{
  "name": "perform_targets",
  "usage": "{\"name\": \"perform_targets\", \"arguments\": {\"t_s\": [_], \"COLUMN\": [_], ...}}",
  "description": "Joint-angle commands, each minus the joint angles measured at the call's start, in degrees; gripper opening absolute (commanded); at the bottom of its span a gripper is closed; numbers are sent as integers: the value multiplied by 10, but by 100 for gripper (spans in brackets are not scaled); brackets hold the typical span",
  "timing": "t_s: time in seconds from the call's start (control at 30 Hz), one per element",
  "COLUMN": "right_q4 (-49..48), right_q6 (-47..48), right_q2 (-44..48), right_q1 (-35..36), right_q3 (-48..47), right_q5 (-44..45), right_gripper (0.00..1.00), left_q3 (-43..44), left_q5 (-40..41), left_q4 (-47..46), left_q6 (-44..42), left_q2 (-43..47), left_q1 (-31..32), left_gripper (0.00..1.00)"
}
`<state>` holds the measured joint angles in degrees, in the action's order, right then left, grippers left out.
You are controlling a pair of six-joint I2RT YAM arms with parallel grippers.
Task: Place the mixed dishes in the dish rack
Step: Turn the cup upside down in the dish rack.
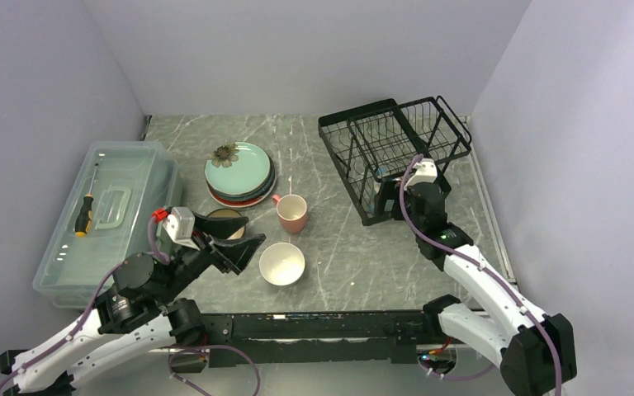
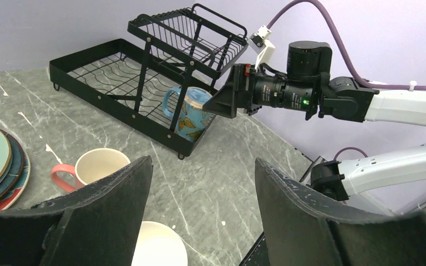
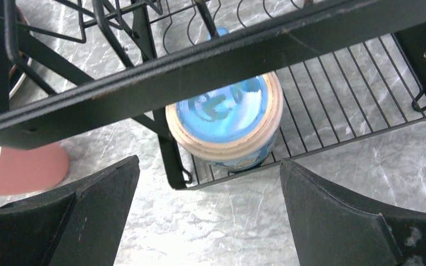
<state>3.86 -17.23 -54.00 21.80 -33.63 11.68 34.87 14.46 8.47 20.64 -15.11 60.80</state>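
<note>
Left tool (image 2: pixel 202 162) fingers apart, empty, above white bowl (image 1: pixel 281 264). Plate stack (image 1: pixel 239 173) and pink mug (image 1: pixel 292 213) on desk (image 1: pixel 343 252). Blue mug (image 3: pixel 224 122) in dish rack (image 1: pixel 396 153), lower tier, near corner. Right tool (image 3: pixel 209 163) apart, empty, just short of mug.

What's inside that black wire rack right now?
One blue mug sits on the lower tier of the dish rack, near a corner. The upper basket shows no dishes. The mug's inside is hidden, and the basket covers part of the tier beneath.
</note>
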Motion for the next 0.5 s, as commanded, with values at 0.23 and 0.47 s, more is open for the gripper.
{"name": "perform_targets", "arguments": {"t_s": [0.23,0.47], "right_q4": [82,164], "right_q6": [-70,-108], "right_q2": [98,126], "right_q1": [1,1], "right_q3": [-18,-35], "right_q5": [-33,-15], "right_gripper": [100,100], "left_q3": [33,55], "left_q5": [15,59], "left_q4": [12,57], "left_q6": [-6,2], "left_q2": [-12,-11], "left_q1": [2,2], "left_gripper": [77,87]}}
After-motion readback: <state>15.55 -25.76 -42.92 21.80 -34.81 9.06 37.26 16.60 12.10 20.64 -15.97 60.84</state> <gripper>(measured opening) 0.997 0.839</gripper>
